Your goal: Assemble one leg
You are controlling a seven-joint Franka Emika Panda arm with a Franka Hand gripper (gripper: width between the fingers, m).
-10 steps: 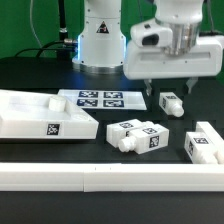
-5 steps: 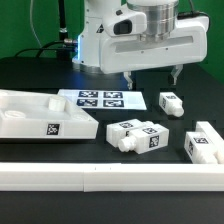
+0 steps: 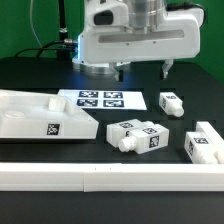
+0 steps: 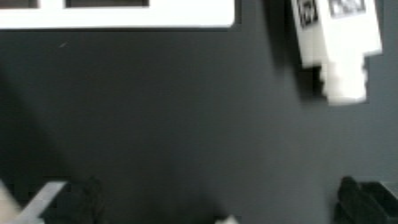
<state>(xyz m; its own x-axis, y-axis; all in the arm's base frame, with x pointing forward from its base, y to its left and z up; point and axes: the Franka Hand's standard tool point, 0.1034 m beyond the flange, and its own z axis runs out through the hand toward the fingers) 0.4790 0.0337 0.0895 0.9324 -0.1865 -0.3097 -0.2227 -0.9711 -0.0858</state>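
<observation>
Several white legs with black-and-white tags lie on the black table: one (image 3: 170,102) towards the exterior view's right, two side by side (image 3: 137,135) in the middle, and one (image 3: 205,143) at the far right. My gripper (image 3: 143,72) hangs open and empty well above the table, over the space between the marker board (image 3: 100,98) and the nearest leg. In the wrist view one leg (image 4: 338,45) lies on the dark table next to the marker board (image 4: 116,12). The gripper (image 4: 217,205) holds nothing, and its dark fingers (image 4: 63,200) stand wide apart.
A large flat white panel (image 3: 40,115) with round corner sockets lies at the exterior view's left. A long white rail (image 3: 110,178) runs along the front. The robot's base (image 3: 98,45) stands at the back.
The gripper has risen and moved towards the exterior view's left, away from the leg on the right. It stays open and empty. The parts have not moved.
</observation>
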